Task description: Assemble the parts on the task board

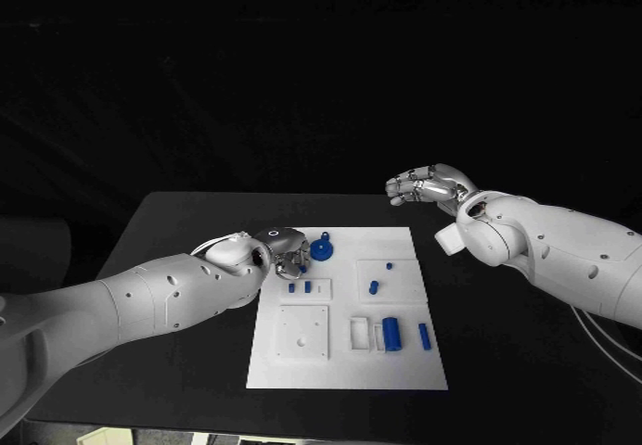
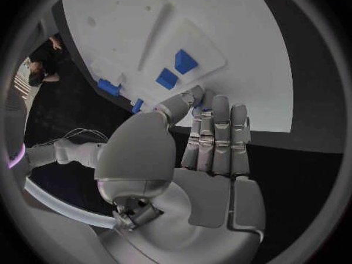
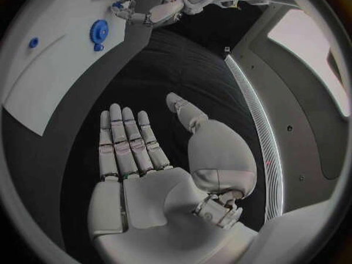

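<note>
The white task board (image 1: 351, 357) lies in the middle of the table. A round blue gear-like part (image 1: 321, 248) sits near its far edge, two small blue parts (image 1: 300, 287) stand just left of centre, and a blue block (image 1: 391, 331) with a thin bar (image 1: 424, 336) lies near the right side. My left hand (image 1: 277, 252) is down at the board's far left corner. Its thumb meets the fingertips, with a small blue part (image 2: 199, 104) showing between them. My right hand (image 1: 430, 184) is raised beyond the board's far right corner, its fingers (image 3: 125, 141) straight and holding nothing.
Two more small blue parts (image 1: 381, 277) stand in the board's upper right recess. A square recess (image 1: 303, 331) and a narrow white slot (image 1: 360, 334) lie in the near half. Black table (image 1: 174, 371) surrounds the board on all sides.
</note>
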### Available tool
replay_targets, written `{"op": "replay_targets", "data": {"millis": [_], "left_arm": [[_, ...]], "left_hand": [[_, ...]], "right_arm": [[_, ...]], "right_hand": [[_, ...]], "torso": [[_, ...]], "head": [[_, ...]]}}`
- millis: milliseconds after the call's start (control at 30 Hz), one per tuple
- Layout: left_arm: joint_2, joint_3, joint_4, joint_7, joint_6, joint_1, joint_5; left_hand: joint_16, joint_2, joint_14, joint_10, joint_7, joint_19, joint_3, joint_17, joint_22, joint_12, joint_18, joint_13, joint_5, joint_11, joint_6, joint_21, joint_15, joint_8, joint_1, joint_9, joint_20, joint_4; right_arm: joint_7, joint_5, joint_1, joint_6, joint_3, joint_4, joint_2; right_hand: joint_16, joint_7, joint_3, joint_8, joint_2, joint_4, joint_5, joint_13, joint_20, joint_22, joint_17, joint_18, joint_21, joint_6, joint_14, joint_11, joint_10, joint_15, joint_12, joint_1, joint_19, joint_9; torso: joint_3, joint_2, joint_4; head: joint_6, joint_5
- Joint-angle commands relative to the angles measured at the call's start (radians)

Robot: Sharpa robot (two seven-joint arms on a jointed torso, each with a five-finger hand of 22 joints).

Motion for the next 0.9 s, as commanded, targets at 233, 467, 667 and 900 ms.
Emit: {"op": "replay_targets", "data": {"millis": [233, 467, 667, 900], "left_arm": [[-0.003, -0.003, -0.003, 0.000, -0.031, -0.005, 0.029], [-0.009, -0.002, -0.007, -0.002, -0.049, -0.005, 0.037], [-0.014, -0.002, -0.011, -0.003, -0.057, -0.005, 0.039], [-0.029, 0.000, -0.018, -0.003, -0.074, -0.005, 0.066]], "left_hand": [[-0.006, -0.070, -0.021, -0.043, 0.032, -0.018, -0.010, -0.001, -0.002, -0.024, 0.020, -0.011, -0.046, 0.017, -0.099, -0.003, 0.017, -0.047, -0.007, -0.023, -0.044, 0.015], [-0.008, -0.111, -0.023, -0.057, 0.032, -0.018, -0.028, 0.000, -0.005, -0.031, 0.025, -0.014, -0.062, 0.024, -0.145, -0.004, 0.021, -0.058, -0.026, -0.028, -0.038, 0.051], [-0.009, -0.118, -0.024, -0.059, 0.033, -0.019, -0.028, -0.001, -0.005, -0.032, 0.027, -0.014, -0.062, 0.025, -0.154, -0.005, 0.022, -0.058, -0.020, -0.028, -0.037, 0.057], [-0.009, -0.109, -0.022, -0.058, 0.037, -0.018, -0.019, 0.000, -0.006, -0.030, 0.030, -0.013, -0.061, 0.024, -0.154, -0.004, 0.021, -0.050, 0.001, -0.025, -0.036, 0.061]], "right_arm": [[0.009, -0.009, -0.001, 0.016, 0.000, 0.001, -0.001], [0.004, -0.020, -0.002, 0.021, 0.000, 0.003, -0.002], [0.000, -0.038, -0.002, 0.018, 0.000, 0.001, -0.005], [-0.020, -0.229, -0.006, 0.006, 0.000, 0.004, -0.009]], "right_hand": [[-0.005, 0.025, -0.008, 0.005, 0.000, 0.001, 0.005, -0.002, 0.009, 0.002, -0.002, 0.019, -0.008, -0.006, -0.006, 0.005, -0.004, 0.006, -0.004, -0.004, -0.004, -0.002], [-0.006, 0.026, -0.008, 0.004, 0.001, 0.001, 0.006, -0.002, 0.009, 0.002, -0.003, 0.019, -0.009, -0.006, -0.007, 0.006, -0.004, 0.007, -0.004, -0.003, -0.005, -0.002], [-0.006, 0.026, -0.009, 0.005, 0.000, 0.001, 0.006, -0.002, 0.010, 0.002, -0.003, 0.018, -0.010, -0.006, -0.008, 0.006, -0.005, 0.009, -0.004, -0.004, -0.006, -0.003], [-0.004, 0.022, -0.002, 0.016, 0.000, -0.012, -0.002, 0.001, 0.009, 0.010, -0.004, 0.021, -0.010, 0.013, 0.000, 0.000, 0.011, 0.008, 0.003, 0.020, -0.001, 0.000]], "torso": [[0.0000, 0.000, 0.0003], [-0.0002, 0.001, -0.0006], [-0.0001, 0.000, -0.0009], [0.0004, 0.000, -0.0003]], "head": [[0.001, -0.001], [0.001, -0.002], [0.000, -0.004], [0.005, -0.006]]}}
